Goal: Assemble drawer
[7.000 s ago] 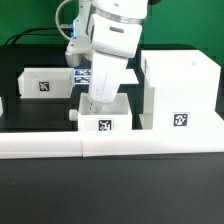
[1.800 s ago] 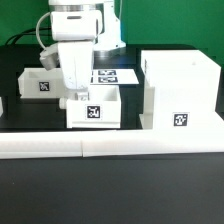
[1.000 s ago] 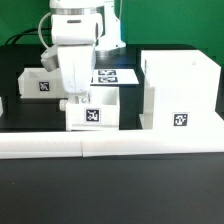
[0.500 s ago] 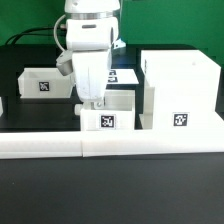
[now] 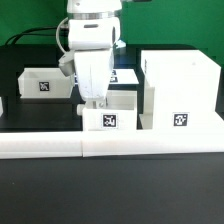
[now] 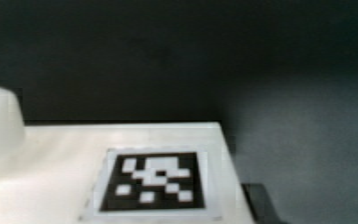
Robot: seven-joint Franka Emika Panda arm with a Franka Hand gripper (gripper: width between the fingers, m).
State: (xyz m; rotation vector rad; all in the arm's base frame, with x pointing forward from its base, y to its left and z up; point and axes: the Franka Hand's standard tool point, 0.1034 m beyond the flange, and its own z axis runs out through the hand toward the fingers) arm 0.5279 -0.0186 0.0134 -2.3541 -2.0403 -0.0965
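Just beside housing [image 5: 180, 90], tray [image 5: 108, 122] sat closer than moment before, carried along with gripper [image 5: 93, 101] at tray's rear wall, gripping it; opening not discernible. Likely staging tray for insertion.

I work in a robotics lab, at a test bench. The table [image 5: 110, 195] is matte black and fenced by a low white wall [image 5: 50, 147]. A marker board [image 5: 126, 75] lies flat on it, and printed black-and-white square tags mark the plain white plastic parts, such as the tag [image 5: 180, 120] on the tall housing [image 5: 185, 80].
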